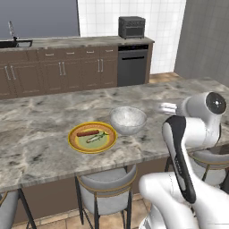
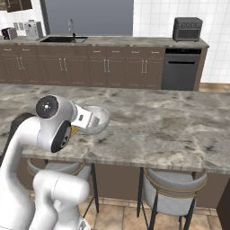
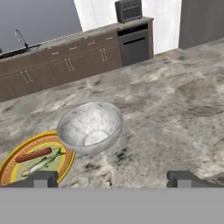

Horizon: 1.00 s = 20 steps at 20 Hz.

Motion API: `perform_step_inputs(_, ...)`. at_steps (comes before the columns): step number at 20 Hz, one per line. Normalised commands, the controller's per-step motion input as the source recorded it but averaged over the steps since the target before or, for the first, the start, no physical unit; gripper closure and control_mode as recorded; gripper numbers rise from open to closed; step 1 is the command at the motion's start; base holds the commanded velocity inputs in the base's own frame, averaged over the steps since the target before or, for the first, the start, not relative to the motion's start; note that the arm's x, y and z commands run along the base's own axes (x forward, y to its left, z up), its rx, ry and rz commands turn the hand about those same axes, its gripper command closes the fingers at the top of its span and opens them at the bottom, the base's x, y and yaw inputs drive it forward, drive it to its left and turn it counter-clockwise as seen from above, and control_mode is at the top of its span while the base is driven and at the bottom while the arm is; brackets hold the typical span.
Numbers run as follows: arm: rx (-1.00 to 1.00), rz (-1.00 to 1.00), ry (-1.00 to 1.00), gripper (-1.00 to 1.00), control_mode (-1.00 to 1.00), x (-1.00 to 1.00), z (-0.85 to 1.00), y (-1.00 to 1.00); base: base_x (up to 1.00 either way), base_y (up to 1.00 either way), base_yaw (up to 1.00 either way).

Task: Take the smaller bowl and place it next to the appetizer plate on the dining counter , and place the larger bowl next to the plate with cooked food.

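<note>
My left base view looks forward and down from behind the arm onto the dining counter (image 1: 44, 134); my right base view does the same from the other side. Both share the larger bowl (image 1: 128, 120) near the counter's front edge. My hand view sits closest, facing that bowl and the plate with cooked food (image 3: 26, 164).

- The larger bowl (image 3: 90, 127) sat upright on the dining counter (image 3: 166, 113), its pale marbled inside open to the camera.
- The plate with cooked food (image 3: 37, 162) lay just beside it at the lower left; whether their rims touched could not be told.
- On the plate lay a reddish-brown sausage and a greenish piece.
- The gripper (image 3: 113, 178) stood wide open, its fingertips (image 3: 38, 178) apart and holding nothing.
- Brown cabinets (image 3: 65, 65) ran behind.
</note>
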Motion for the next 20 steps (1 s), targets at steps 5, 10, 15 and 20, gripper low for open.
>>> perform_step_inputs(5, -0.17, 0.14, -0.19, -1.0, -1.0, -0.9, 0.74, 0.0, 0.0, 0.0, 0.0)
perform_step_inputs(10, -0.15, 0.11, -0.09, -1.0, -1.0, -0.81, 0.65, 0.0, 0.0, 0.0, 0.0)
perform_step_inputs(15, -0.07, 0.12, -0.01, -1.0, -1.0, -0.43, 0.6, 0.03, 0.0, 0.0, 0.0)
perform_step_inputs(20, -0.09, 0.05, 0.06, -1.0, -1.0, -0.15, 0.57, 0.15, 0.0, 0.0, 0.0)
